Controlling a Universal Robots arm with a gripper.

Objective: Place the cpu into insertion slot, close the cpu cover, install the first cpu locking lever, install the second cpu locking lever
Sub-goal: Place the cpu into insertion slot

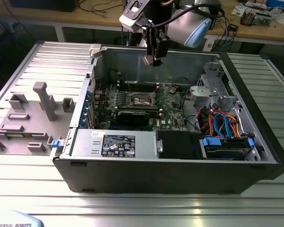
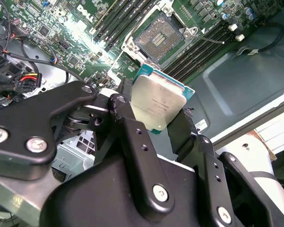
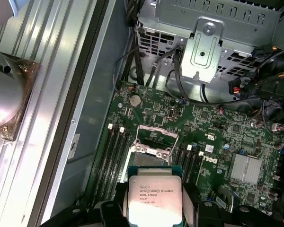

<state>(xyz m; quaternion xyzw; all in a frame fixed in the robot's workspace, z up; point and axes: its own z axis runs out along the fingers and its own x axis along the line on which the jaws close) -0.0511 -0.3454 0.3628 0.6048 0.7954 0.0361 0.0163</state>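
Up high, the gripper (image 1: 154, 58) pinches the cpu (image 2: 158, 101) by two opposite edges. The square chip's dull metal top faces both wrist views. It hangs over the open computer case (image 1: 180, 182), well above the insertion slot (image 3: 149, 158). The cpu cover (image 3: 156, 128) stands flipped up. Long memory slots (image 3: 111, 156) lie on both sides of the slot, and a black card (image 1: 132, 116) lies just on its near side.

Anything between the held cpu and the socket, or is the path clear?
Nothing visible stands in the way. The gripper holds the cpu above the open case. The insertion slot lies below with its dark centre bare. The cpu cover looks swung up off it.
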